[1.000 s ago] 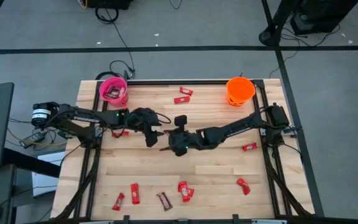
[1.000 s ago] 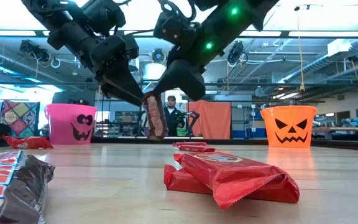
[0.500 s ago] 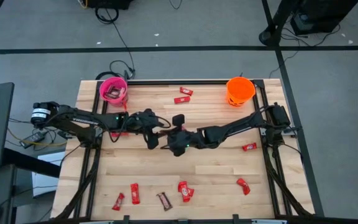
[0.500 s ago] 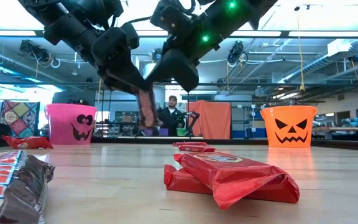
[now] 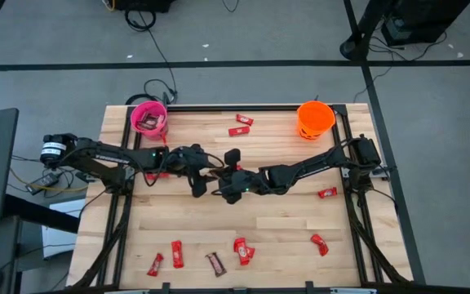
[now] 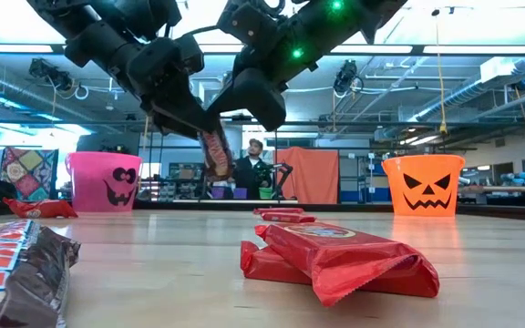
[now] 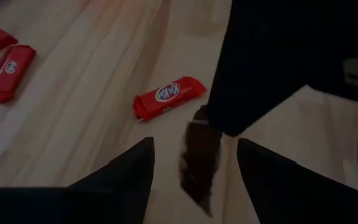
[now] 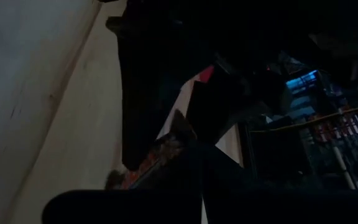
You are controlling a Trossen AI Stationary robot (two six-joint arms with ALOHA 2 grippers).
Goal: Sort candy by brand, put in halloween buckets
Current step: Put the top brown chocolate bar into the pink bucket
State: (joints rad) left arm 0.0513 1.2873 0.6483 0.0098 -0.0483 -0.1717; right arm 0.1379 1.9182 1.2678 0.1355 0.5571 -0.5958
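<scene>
The wooden table (image 5: 300, 220) was spanned by both dark arms, which met over its middle, out from the pink bucket (image 5: 148, 117) toward the table's centre. The pink bucket was set at a far corner of the table, and the orange bucket (image 5: 315, 118) was placed well apart from it, along the same far edge.

The left gripper (image 5: 205, 174) was seen spread wide, its two fingers (image 7: 129, 180) kept apart on either side of a dark brown candy bar (image 7: 199, 155) and not touching it. That bar was clamped at its upper end by the right gripper (image 7: 219, 118) and was hung, slightly tilted, clear of the table top and about level with the pink bucket's rim in the low view.

A red Kit Kat (image 7: 169, 96) was left flat on the wood below the two grippers. Two more red bars (image 5: 239, 126) were laid between the pink bucket and the orange one. At the table edge farthest from the pink bucket, several red bars (image 5: 243, 249) and one brown bar (image 5: 215, 263) were scattered.
</scene>
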